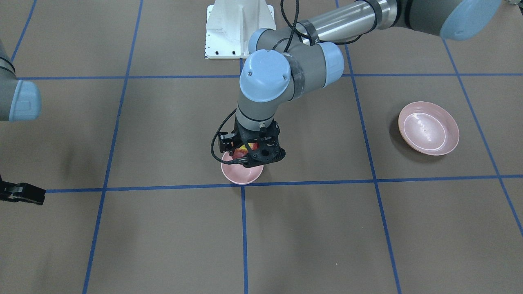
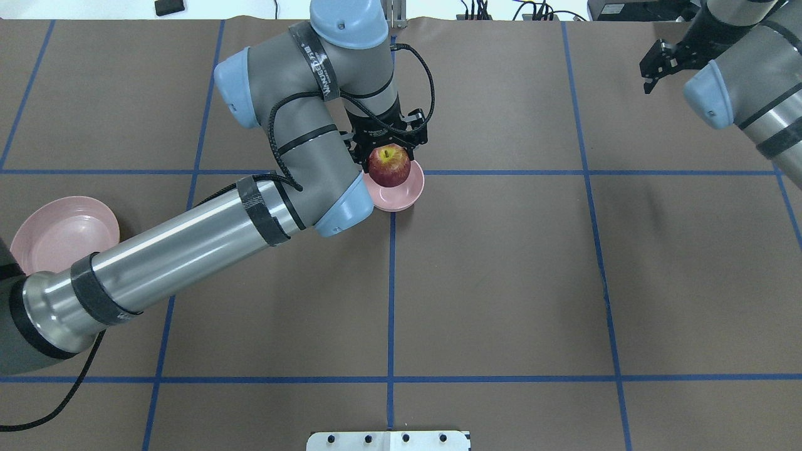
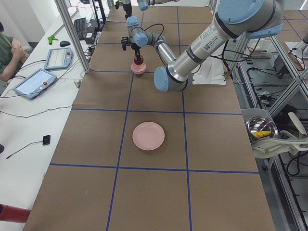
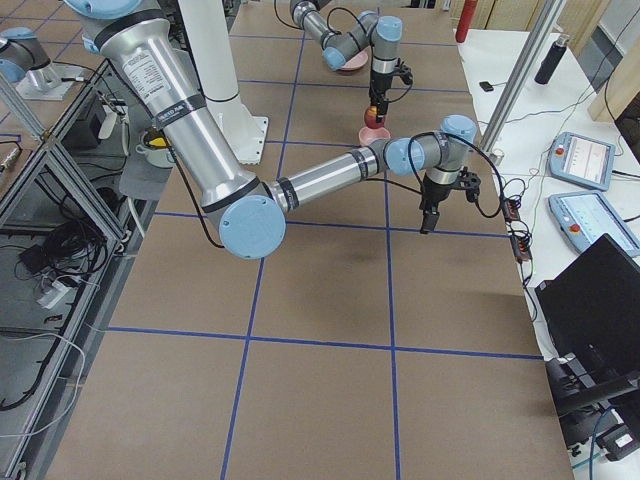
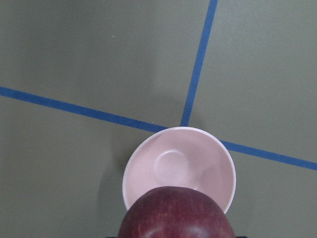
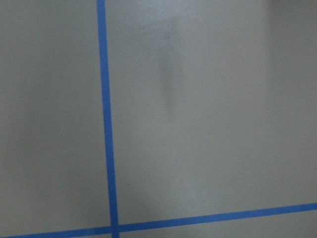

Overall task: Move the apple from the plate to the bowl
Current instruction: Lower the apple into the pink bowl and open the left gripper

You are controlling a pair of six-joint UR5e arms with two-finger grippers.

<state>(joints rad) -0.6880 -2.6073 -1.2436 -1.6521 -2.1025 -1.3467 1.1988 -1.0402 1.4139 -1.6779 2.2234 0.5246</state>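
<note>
My left gripper (image 2: 388,160) is shut on the dark-red apple (image 2: 389,166), its yellow stem patch facing up. It holds the apple just above the small deep pink bowl (image 2: 408,190), which stands where two blue tape lines cross. In the left wrist view the apple (image 5: 176,214) fills the bottom edge and the bowl (image 5: 178,161) below it holds nothing. The wide pink plate (image 2: 59,233) sits bare at the table's left side, also seen in the front view (image 1: 429,128). My right gripper (image 2: 651,70) hangs far off at the right, is open and holds nothing.
The brown mat is marked with blue tape lines (image 2: 391,282). The left arm's long forearm (image 2: 188,250) stretches between plate and bowl. A white mount base (image 1: 239,28) stands at the robot's side. The right wrist view shows only mat and tape.
</note>
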